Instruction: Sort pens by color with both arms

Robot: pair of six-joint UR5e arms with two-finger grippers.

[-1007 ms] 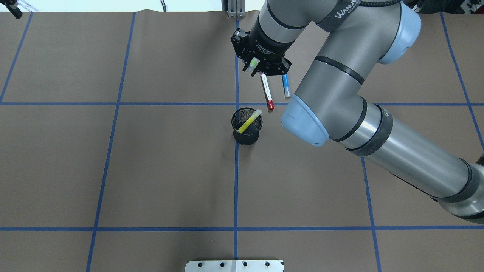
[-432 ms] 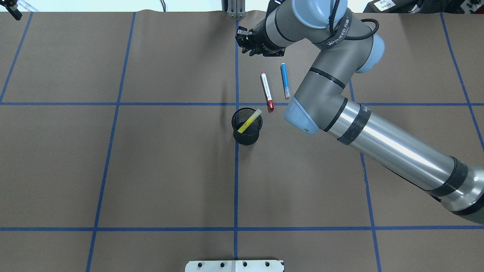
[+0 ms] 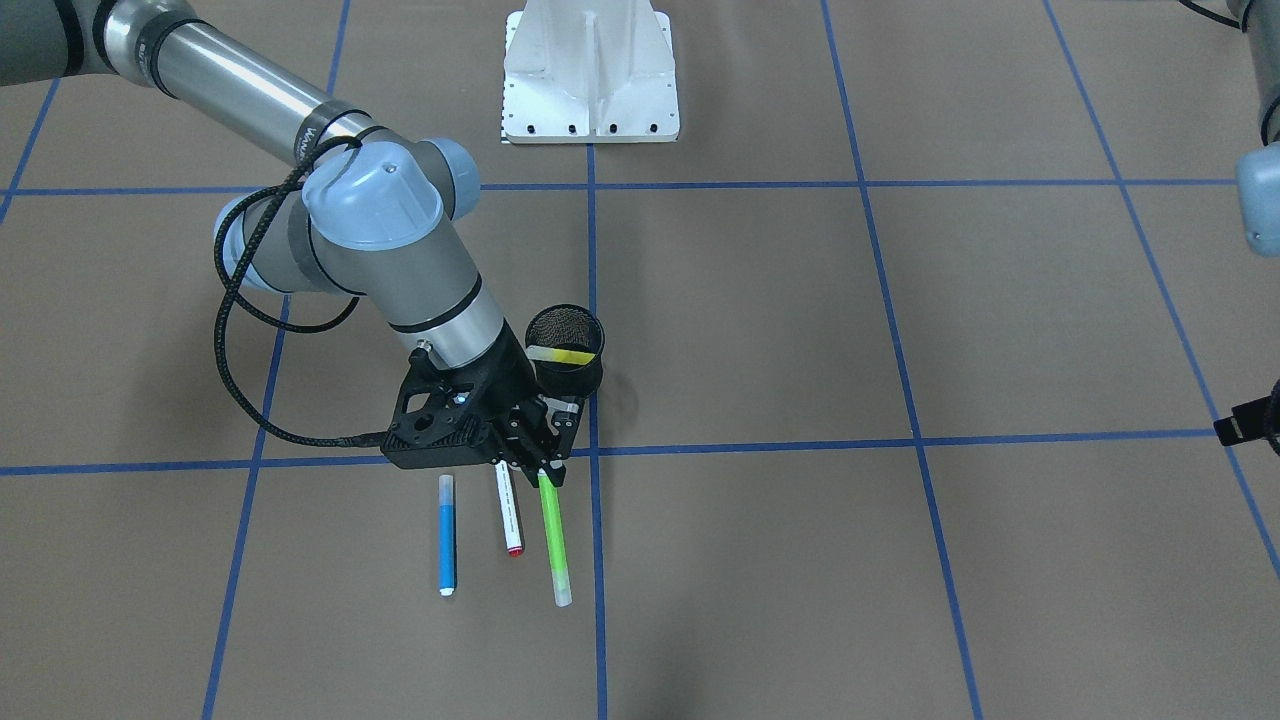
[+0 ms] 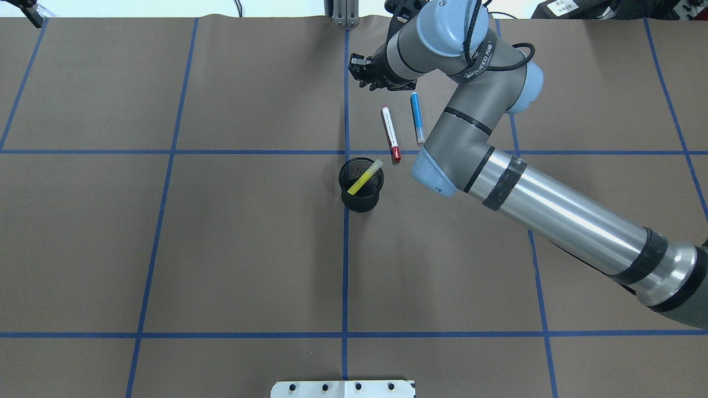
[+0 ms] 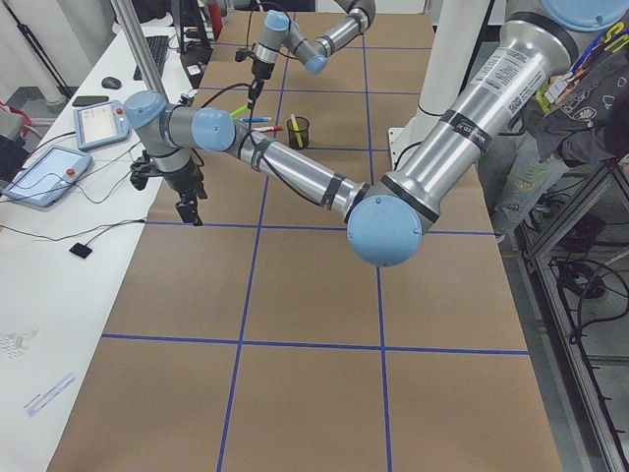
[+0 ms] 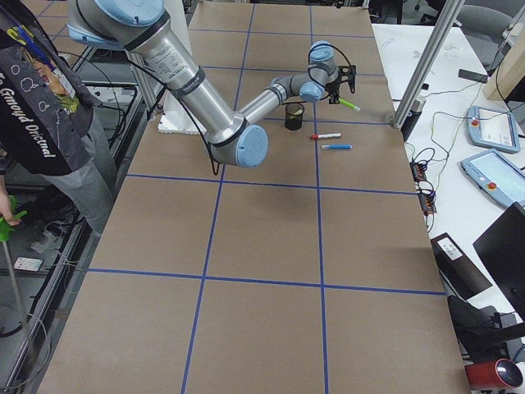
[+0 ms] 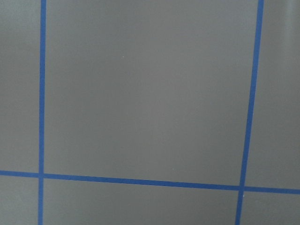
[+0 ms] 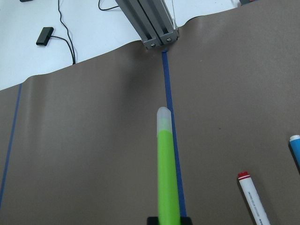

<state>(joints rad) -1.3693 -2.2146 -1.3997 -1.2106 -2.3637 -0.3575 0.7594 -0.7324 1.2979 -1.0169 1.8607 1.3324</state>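
1. The right claw [image 3: 540, 465] is clamped on one end of the lime green pen [image 3: 553, 535].
2. The blue pen [image 3: 447, 535] and the red-capped pen [image 3: 509, 510] lie on the table [image 3: 800, 330], and the yellow pen [image 3: 562, 355] leans in the cup [image 3: 568, 378].
3. The left claw [image 5: 195, 214] is wide open.

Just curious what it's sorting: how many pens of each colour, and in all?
Lime green slim marker, in the right gripper: 1
Yellow slim marker, in the black mesh cup: 1
Blue slim marker: 1
White slim marker with red cap: 1
Total: 4
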